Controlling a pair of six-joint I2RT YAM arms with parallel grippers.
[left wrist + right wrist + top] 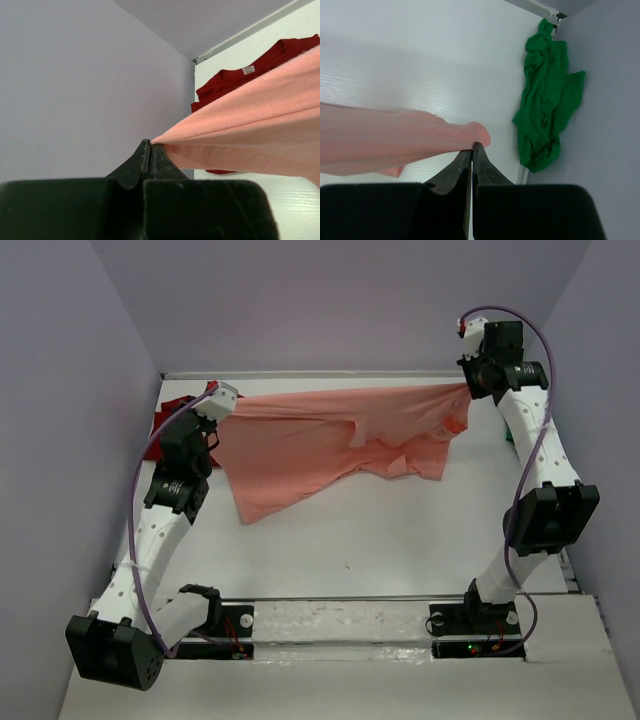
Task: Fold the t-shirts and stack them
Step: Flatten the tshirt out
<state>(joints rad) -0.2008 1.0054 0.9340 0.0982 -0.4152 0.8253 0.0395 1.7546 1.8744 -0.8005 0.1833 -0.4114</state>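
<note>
Pinching pink shirt (320, 440) taut above desk (400, 540) far edge with left claw (151, 147) and right claw (472, 149), both clamped on cloth. Red shirt (240, 80) far-left corner, green shirt (545, 100) far-right corner. Hold tension even; lower flat, no bunching, before folding.

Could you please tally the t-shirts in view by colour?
pink shirt: 1
red shirt: 1
green shirt: 1
Total: 3
</note>
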